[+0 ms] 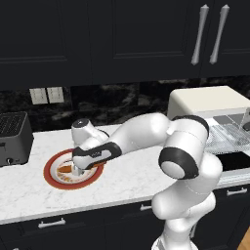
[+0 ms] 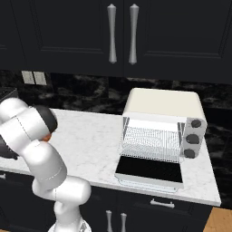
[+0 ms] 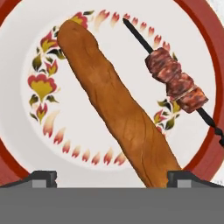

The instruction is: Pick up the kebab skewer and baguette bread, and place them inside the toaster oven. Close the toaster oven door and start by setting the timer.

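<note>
Hovering low over the red-rimmed plate (image 3: pixel 17 144), gripper (image 3: pixel 111 178) spread wide, pinching nothing. Baguette bread (image 3: pixel 113 105) and kebab skewer (image 3: pixel 177 83) side by side on it; toaster oven (image 2: pixel 162 131) well apart, toaster oven door (image 2: pixel 149 171) dropped open.

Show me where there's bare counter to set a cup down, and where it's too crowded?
Bare marble runs between the plate and the toaster oven, and along the front edge of the counter. It is crowded at the plate, where the open gripper hangs over the baguette bread and kebab skewer, and before the oven, where the toaster oven door lies open.
</note>
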